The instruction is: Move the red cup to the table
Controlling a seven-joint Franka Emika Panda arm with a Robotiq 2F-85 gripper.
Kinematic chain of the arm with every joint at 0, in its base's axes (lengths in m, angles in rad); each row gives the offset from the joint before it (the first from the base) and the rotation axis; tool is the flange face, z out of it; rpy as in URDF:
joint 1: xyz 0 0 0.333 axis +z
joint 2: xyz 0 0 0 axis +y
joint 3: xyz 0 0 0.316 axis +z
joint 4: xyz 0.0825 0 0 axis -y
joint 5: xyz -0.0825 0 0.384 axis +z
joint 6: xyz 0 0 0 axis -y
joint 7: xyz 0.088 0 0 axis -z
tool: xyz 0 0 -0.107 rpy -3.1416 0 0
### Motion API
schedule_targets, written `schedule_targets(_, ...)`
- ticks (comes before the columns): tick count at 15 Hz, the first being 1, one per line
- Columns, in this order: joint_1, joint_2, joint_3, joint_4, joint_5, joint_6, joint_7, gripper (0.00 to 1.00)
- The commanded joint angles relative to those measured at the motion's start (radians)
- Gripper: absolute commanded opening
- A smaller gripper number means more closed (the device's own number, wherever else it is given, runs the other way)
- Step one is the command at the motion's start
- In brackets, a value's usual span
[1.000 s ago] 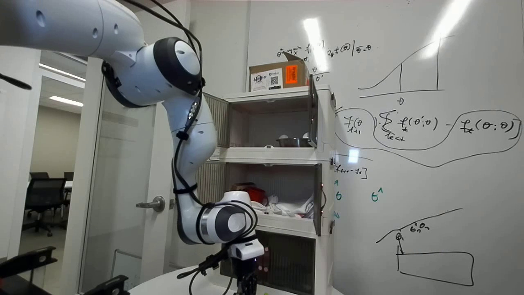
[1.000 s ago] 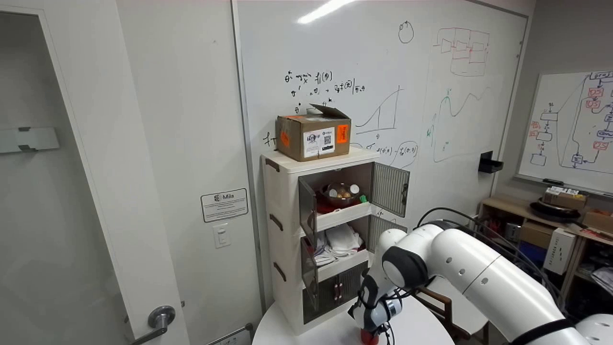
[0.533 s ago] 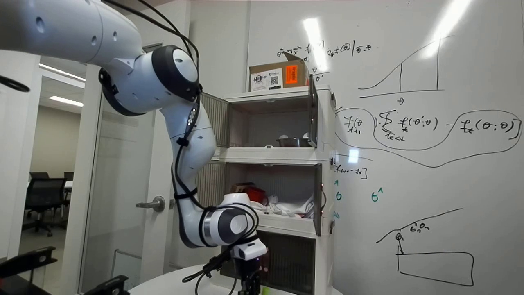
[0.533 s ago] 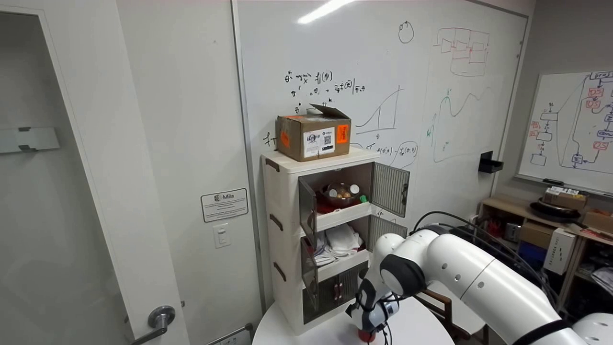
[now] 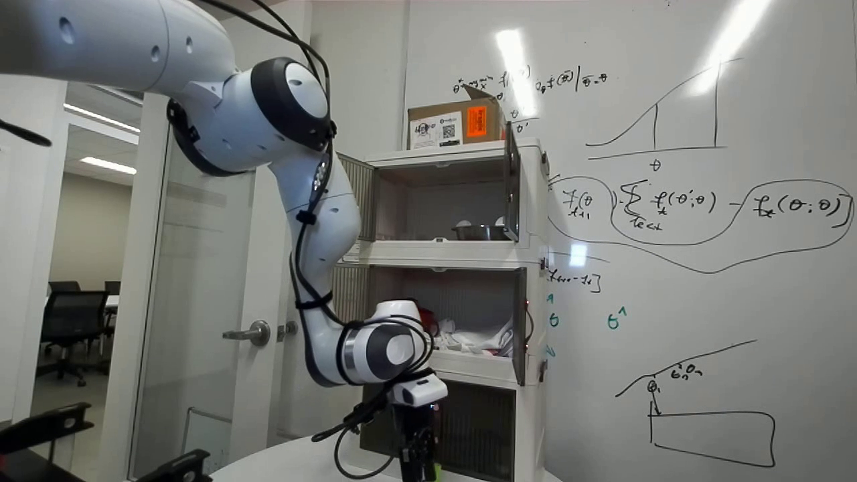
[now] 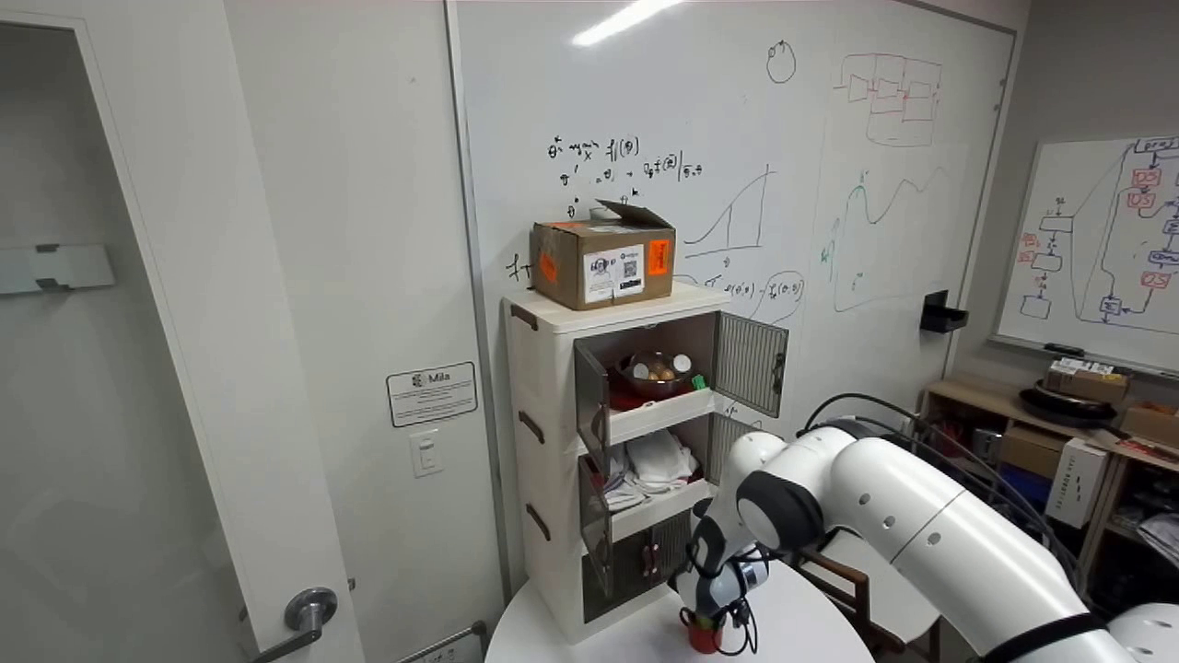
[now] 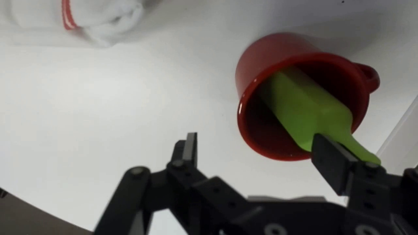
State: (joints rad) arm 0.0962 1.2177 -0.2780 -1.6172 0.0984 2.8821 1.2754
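Observation:
On the white table (image 7: 114, 114) the red cup (image 7: 263, 54) stands upright, its mouth facing the wrist camera and its handle to the right. A green utensil (image 7: 307, 107) leans inside it. My gripper (image 7: 255, 134) is open, its fingers well apart with nothing held between them. The right-hand finger (image 7: 329, 160) overlaps the green utensil in the wrist view; whether they touch I cannot tell. In an exterior view the red cup (image 6: 706, 637) shows just below the hand. In an exterior view the gripper (image 5: 418, 465) points down and the cup is out of view, with a bit of green utensil (image 5: 438, 472) beside it.
A white cabinet (image 6: 543, 470) with open upper doors rises behind the arm, carrying a cardboard box (image 6: 603, 262). Its compartments hold a metal bowl (image 6: 656, 373) and white cloths (image 6: 659, 460). A red-striped towel (image 7: 107, 16) lies at the wrist view's upper left.
The arm dipped slightly, then rose and moved towards the right in an exterior view. More of the red cup and its green utensil now shows beneath the hand.

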Motion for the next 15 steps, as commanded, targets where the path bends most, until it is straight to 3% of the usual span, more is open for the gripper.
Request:
schedule_targets(1, -0.044, -0.184, 0.020, -0.133, -0.016, -0.144, -0.173, 1.00)
schedule_targets(5, -0.057, -0.357, 0.003, -0.246, -0.062, -0.295, -0.379, 1.00)
schedule_targets(8, -0.053, -0.505, 0.010, -0.353, -0.097, -0.342, -0.524, 1.00)
schedule_targets(15, -0.084, -0.871, 0.102, -0.621, -0.078, -0.392, -0.866, 1.00)
